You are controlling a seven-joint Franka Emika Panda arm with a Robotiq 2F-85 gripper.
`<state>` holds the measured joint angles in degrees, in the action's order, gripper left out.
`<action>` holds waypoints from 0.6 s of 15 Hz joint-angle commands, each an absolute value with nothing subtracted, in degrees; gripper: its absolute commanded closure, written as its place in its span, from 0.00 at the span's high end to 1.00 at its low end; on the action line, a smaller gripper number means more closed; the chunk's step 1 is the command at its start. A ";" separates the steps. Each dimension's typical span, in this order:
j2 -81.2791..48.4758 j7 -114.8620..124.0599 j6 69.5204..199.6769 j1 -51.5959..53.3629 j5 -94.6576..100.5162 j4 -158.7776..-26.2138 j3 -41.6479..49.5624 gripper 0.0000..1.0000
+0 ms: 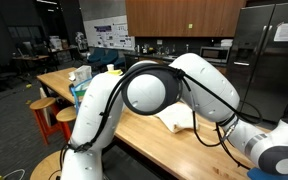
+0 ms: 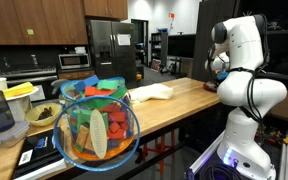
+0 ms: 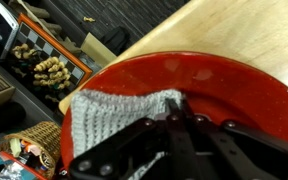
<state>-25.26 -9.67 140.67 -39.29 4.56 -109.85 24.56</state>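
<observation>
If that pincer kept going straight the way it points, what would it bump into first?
Probably the grey cloth lying on the red plate: the shut pincer points at the cloth's edge and may already touch it. Depth is hard to judge here.

The carrying surface is a long tabletop (image 1: 56, 76) of light wood with a straight front edge. It shows in both exterior views and in the wrist view.

Items resting directly on it:
- A cream cloth (image 2: 149, 92) lies crumpled on the bare wood, partway along the length and set back from the front edge.
- A red plate (image 3: 234, 82) sits flat on the wood, just beside the tabletop edge in the wrist view.
- A clear bowl (image 2: 137, 128) of coloured items stands at the end nearest the camera in an exterior view. Its base is hidden, so contact with the wood cannot be confirmed.
</observation>
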 commanded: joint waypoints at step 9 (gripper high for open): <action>-22.93 -6.16 141.51 -39.48 2.04 -103.36 23.03 0.01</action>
